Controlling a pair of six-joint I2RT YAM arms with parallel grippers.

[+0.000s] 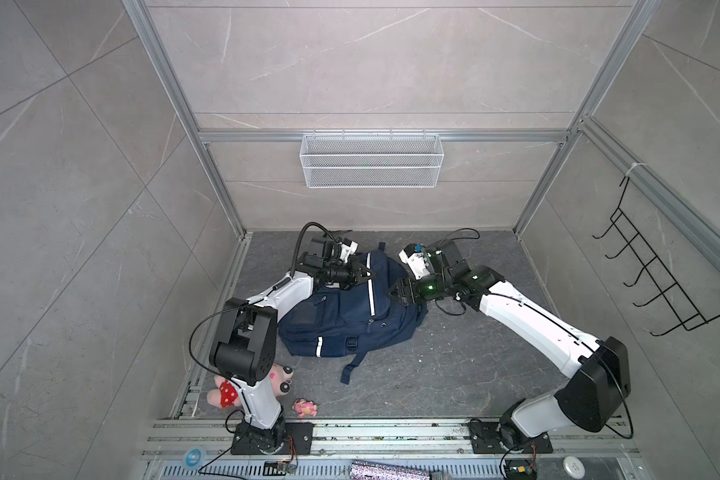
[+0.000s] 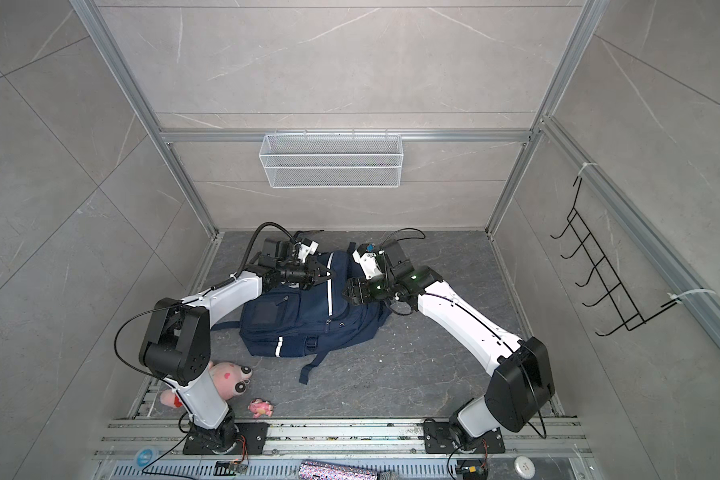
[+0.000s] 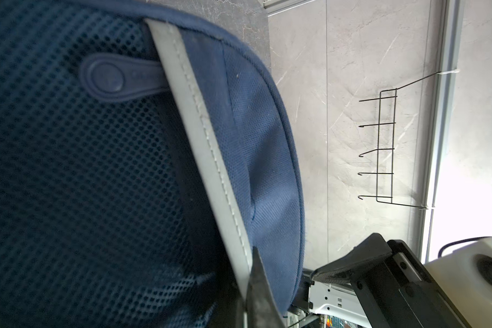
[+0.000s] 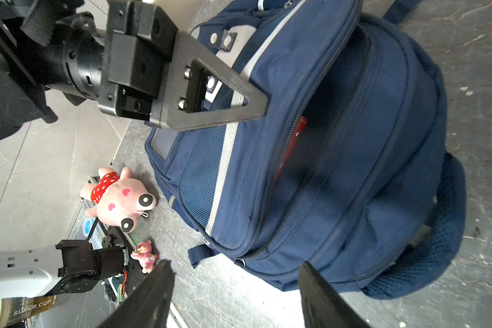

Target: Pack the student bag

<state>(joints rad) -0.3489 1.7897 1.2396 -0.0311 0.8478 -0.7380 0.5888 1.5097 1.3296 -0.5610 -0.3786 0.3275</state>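
Note:
The student bag (image 1: 350,320) (image 2: 308,324), a navy backpack with white stripes, lies on the dark floor between both arms. My left gripper (image 1: 368,272) (image 2: 329,273) is shut on the bag's upper fabric beside a white stripe (image 3: 210,159); in the left wrist view its jaws (image 3: 252,272) pinch that edge. The bag's main zip gapes in the right wrist view, and something red (image 4: 293,147) shows inside. My right gripper (image 1: 391,293) (image 2: 346,293) (image 4: 235,267) stands open at the bag's right side with nothing between its fingers.
A pink plush toy (image 1: 277,376) (image 4: 120,196) lies by the left arm's base, with a small pink figure (image 1: 305,407) (image 4: 145,254) near it. A white wire basket (image 1: 371,160) hangs on the back wall. A black hook rack (image 1: 661,270) is on the right wall.

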